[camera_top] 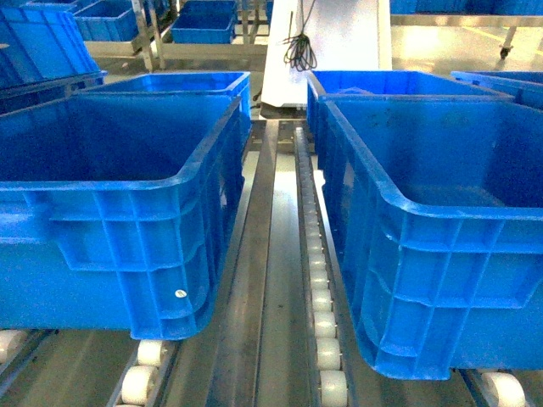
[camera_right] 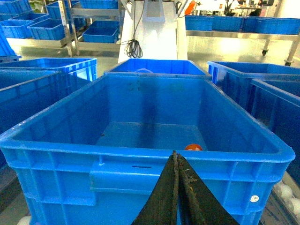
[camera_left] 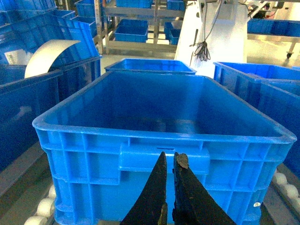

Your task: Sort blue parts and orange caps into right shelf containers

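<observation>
Right-hand crate (camera_top: 441,229) on roller rails (camera_top: 327,339), just beside centre channel; left-hand crate (camera_top: 119,220) across the gap, apart from it; further crates of same type behind each.

One orange cap (camera_right: 193,147) visible on floor of right-hand crate, near front wall, half hidden by rim in right wrist view; small, round, smooth-looking; judged light and rigid, likely slippery, prone to roll or skate under a pinch; best taken across its diameter from above, claw coming down square. No blue parts discernible anywhere; blue on blue, so could be missed.

Crates themselves: bright blue moulded plastic, deep, rectangular, ribbed walls, thick rolled rim, moulded handle block on front face; judged stiff, bulky, fairly light when nearly bare; handle recess or rim the only sensible hold, though no lifting called for. Deep walls mean a long reach down; rim contact with wrist a risk.

Left-hand crate interior appears bare in left wrist view; faint reflections only.

Left claw (camera_left: 169,161): tips nearly together, narrow slit between, nothing held; low before front wall of its crate.
Right claw (camera_right: 176,161): tips pressed together, nothing held; likewise before its crate's front wall, below rim.

Task judged barely begun.
</observation>
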Controlling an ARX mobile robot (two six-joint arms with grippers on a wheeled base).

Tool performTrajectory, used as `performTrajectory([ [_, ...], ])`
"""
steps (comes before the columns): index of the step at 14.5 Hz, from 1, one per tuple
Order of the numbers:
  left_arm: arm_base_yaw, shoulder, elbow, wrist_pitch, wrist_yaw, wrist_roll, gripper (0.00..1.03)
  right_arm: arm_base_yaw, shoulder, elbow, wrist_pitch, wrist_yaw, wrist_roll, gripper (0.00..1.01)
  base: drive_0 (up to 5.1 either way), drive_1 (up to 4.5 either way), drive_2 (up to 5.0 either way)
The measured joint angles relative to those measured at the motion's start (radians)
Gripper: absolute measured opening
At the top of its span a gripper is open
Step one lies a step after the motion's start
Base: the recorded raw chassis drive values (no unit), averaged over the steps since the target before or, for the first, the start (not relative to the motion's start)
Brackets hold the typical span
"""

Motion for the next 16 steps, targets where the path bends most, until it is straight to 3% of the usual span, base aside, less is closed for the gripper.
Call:
performTrajectory([
  [12, 0.000, -0.266, 0.000, -0.261, 0.000, 0.000, 0.02, 0.000, -0.278, 0.000, -0.288, 0.000, 0.000, 0.03, 0.0, 0.00, 0.0],
  [13, 0.000, -0.360, 0.000, -0.410, 0.001, 0.000, 0.02, 0.000, -0.386, 0.000, -0.430, -0.002, 0.000, 0.03, 0.0, 0.00, 0.0],
  [15, 0.000, -0.424, 0.000, -0.440, 0.003, 0.000, 0.02, 0.000, -0.418, 0.000, -0.419, 0.000, 0.000, 0.03, 0.0, 0.00, 0.0],
  [16, 0.000, -0.424, 0.000, -0.435, 0.003, 0.000, 0.35, 0.000, -0.418, 0.000, -0.426, 0.000, 0.000, 0.45, 0.0, 0.00, 0.0],
])
